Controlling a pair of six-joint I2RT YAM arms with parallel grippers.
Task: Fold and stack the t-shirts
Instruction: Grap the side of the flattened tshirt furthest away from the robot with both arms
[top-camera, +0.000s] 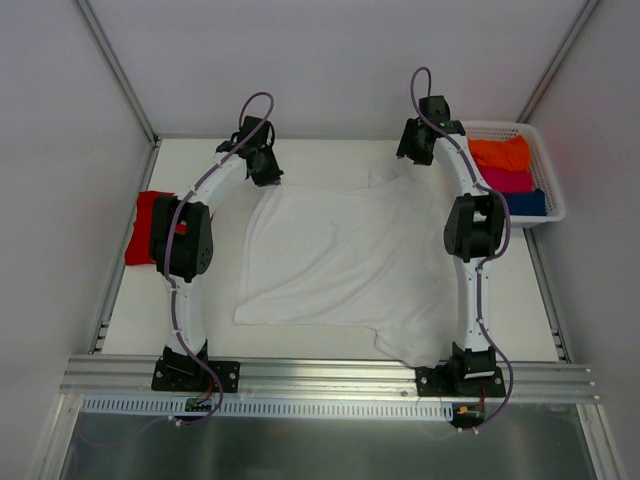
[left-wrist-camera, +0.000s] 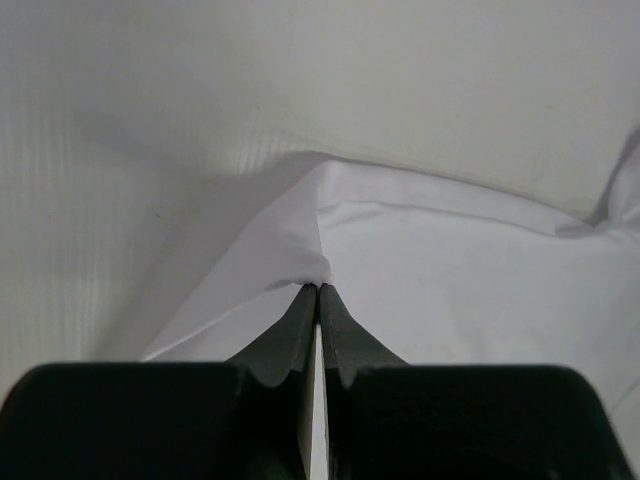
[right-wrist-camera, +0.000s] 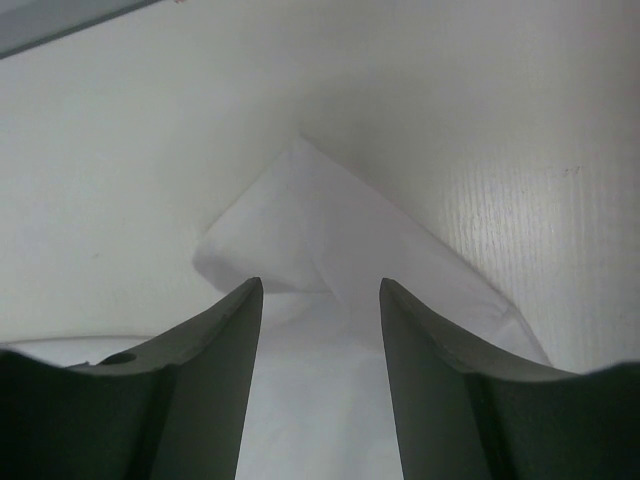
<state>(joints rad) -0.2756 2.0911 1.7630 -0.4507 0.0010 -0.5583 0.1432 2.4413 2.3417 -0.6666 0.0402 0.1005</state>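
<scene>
Black fingers of the left claw (left-wrist-camera: 318, 288) are clenched on a pinch of the white t-shirt (left-wrist-camera: 430, 270) at its far left corner, and the cloth puckers up into the tips. That hold looks meant to lift or tension the far edge for a fold.

Across from it, the right claw (right-wrist-camera: 320, 285) stands released, jaws apart, with the shirt's far right corner bunched up between and beyond them. It grasps nothing. I judge it is lined up to nip that corner so both far corners can be carried together toward the near edge.

From above, the white t-shirt is spread over the middle of the table (top-camera: 130, 310) between the two arms. It is rumpled, and its near right part reaches close to the right arm's base.

The red t-shirt (top-camera: 140, 230) lies at the table's left edge, partly hidden by the left arm, probably set aside. I cannot tell whether it is folded.

Beside the far right corner, a white basket (top-camera: 500, 128) holds orange, pink and blue cloths.

No brand, label or writing can be read anywhere.
</scene>
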